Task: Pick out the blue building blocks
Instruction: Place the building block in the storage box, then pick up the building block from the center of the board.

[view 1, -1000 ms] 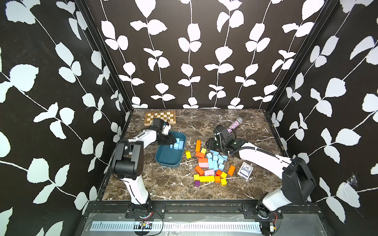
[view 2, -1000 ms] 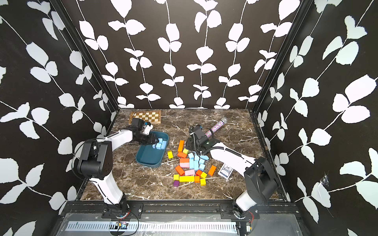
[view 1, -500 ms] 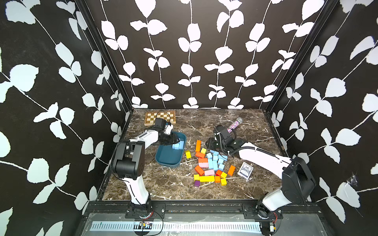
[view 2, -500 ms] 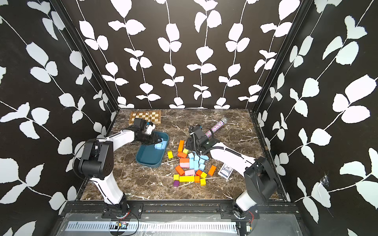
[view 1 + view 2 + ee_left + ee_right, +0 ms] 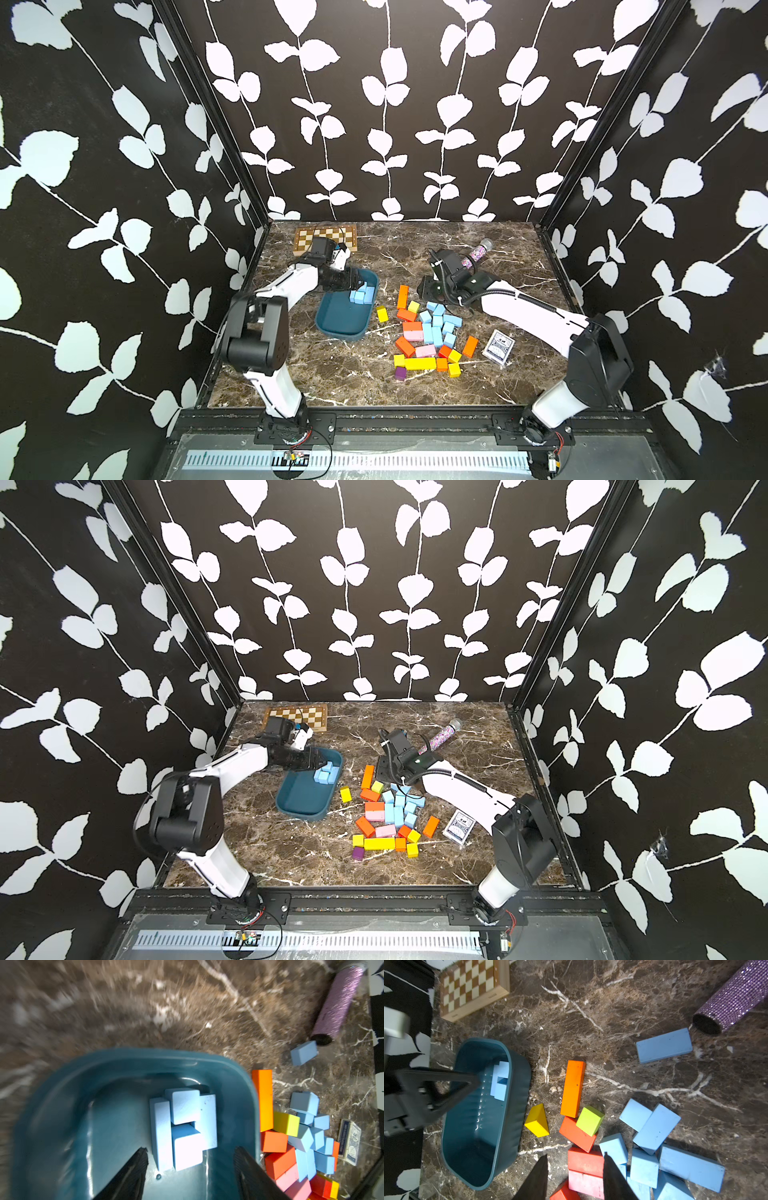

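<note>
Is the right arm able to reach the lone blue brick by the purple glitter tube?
Probably yes: the blue brick lies flat on the table, apart from the pile; only the glitter tube crowds one end.

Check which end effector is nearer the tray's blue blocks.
Left. The left end effector hovers over the blue blocks inside the tray; the right end effector is over the loose pile.

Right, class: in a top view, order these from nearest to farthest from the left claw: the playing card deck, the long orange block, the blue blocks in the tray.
1. Blue blocks inside the teal tray, just ahead of the left claw.
2. Long orange block, just outside the tray, toward the robot's right.
3. Playing card deck, well over on the robot's right.
</note>
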Motion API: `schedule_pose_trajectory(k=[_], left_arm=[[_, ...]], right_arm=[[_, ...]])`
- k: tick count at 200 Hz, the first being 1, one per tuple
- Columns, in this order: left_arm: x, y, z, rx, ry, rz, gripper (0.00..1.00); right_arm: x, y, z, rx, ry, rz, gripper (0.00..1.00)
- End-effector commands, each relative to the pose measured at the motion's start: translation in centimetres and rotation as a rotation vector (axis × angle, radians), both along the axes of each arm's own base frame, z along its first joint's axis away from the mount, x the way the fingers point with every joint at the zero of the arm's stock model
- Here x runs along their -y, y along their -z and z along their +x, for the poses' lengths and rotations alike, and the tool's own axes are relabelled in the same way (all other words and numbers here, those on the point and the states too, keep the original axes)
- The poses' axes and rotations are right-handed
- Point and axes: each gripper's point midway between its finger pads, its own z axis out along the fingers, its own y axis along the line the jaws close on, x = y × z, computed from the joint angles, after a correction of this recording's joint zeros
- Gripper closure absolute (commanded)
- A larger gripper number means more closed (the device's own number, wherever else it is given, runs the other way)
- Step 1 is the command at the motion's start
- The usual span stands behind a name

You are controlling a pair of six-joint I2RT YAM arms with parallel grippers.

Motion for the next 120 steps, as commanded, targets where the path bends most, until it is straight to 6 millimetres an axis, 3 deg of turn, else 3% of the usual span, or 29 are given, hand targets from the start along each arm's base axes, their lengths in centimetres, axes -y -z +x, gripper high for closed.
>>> schedule_pose_trajectory(k=[1,6,43,120], left_arm=[[-0.8,-2.3,-1.2,0.086,0.032,0.053,0.3],[-0.9,-2.4,-1.3,0.094,0.031,0.056,0.3],[-1.9,-2.9,-2.2,0.132,0.014,0.061,0.29],[-3.5,-3.5,-2.6,0.162,-0.035,0.042,0.29]], right_arm=[[2.2,3.1,-1.6,-0.132,-0.019,-0.153,0.57],[2.1,2.5,-1.2,-0.137,-0.015,-0.156,0.57],[4.4,4.8,-1.4,-0.294,0.019,-0.26,0.56],[4.9,7.5,1.0,-0.398,0.062,-0.275,0.55]])
